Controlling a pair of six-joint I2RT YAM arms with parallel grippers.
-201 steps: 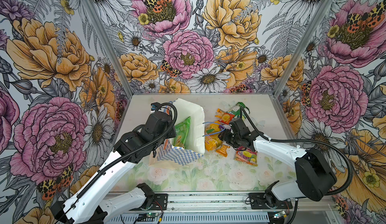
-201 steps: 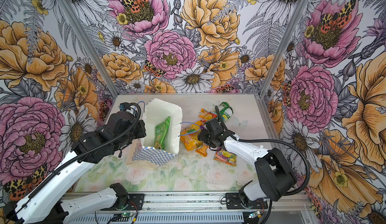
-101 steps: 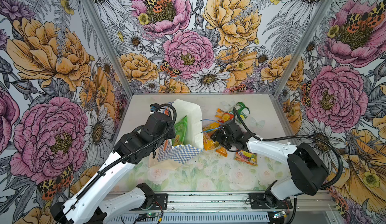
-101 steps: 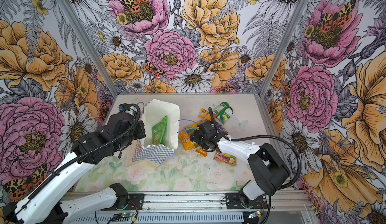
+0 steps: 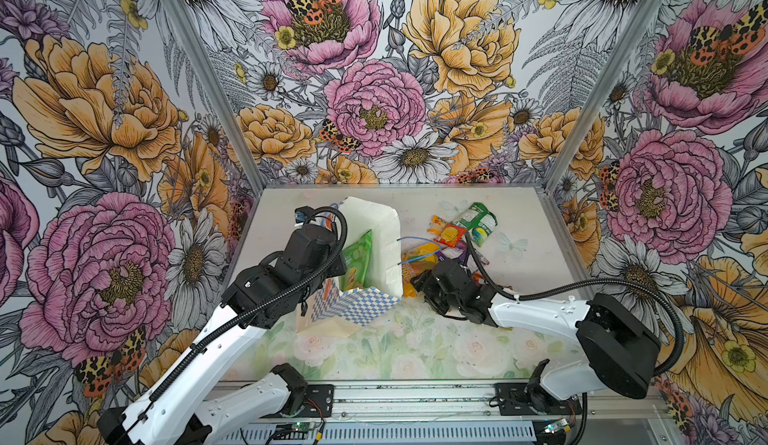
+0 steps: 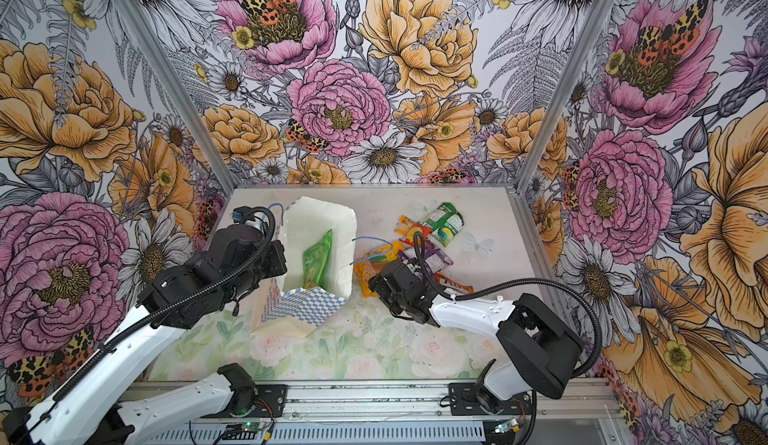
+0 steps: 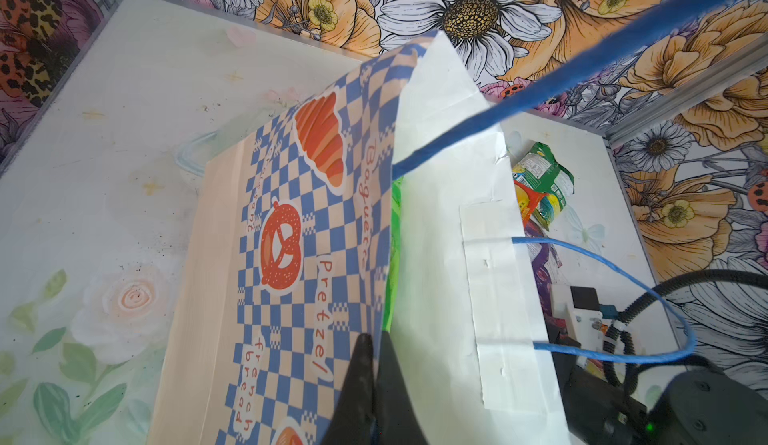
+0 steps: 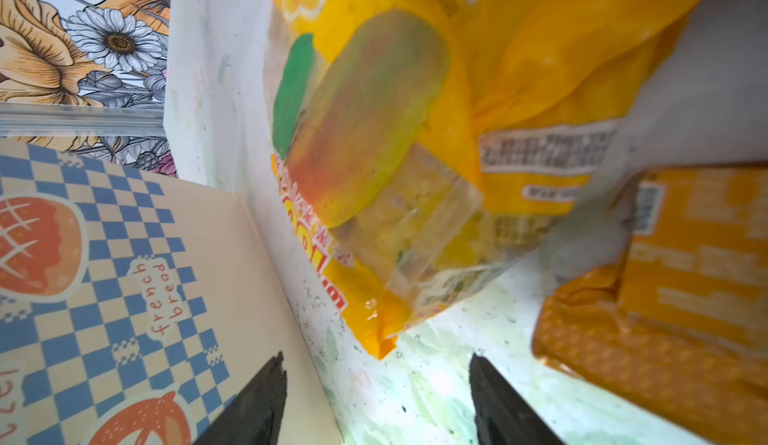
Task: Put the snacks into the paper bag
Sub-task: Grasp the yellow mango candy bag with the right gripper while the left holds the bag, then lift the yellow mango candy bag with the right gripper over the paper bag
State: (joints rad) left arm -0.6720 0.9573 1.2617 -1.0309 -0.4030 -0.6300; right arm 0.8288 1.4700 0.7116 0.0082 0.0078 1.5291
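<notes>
The left end effector (image 7: 375, 337) is seen closed, its two black fingers pinched together on the top edge of the paper bag (image 7: 291, 222), one finger on the printed outside and one on the white inside. On the blue-and-white checkered face running away from that grip, "Pretzel", "Baguette" and "french bread" can be read beside printed orange pastries; another word further along is too distorted to be made out. Inside the bag, just past the clamped wall, a green packet (image 5: 356, 256) is stood on edge, its print too small to be read. The right end effector (image 8: 376, 357) is spread wide and empty, low over the counter (image 8: 415, 405). Directly ahead of its gap the corner of the big orange-yellow packet (image 8: 415, 131) is seen, marked with a green-and-orange fruit picture, red lettering and a blurred label. The bag's outer wall, with "french bread" again legible, is found just beside one finger. A small orange sachet (image 8: 665, 297) with blurred text is found ahead of the opposite one. The other snacks (image 6: 440, 225) are scattered beyond, outside the bag.
</notes>
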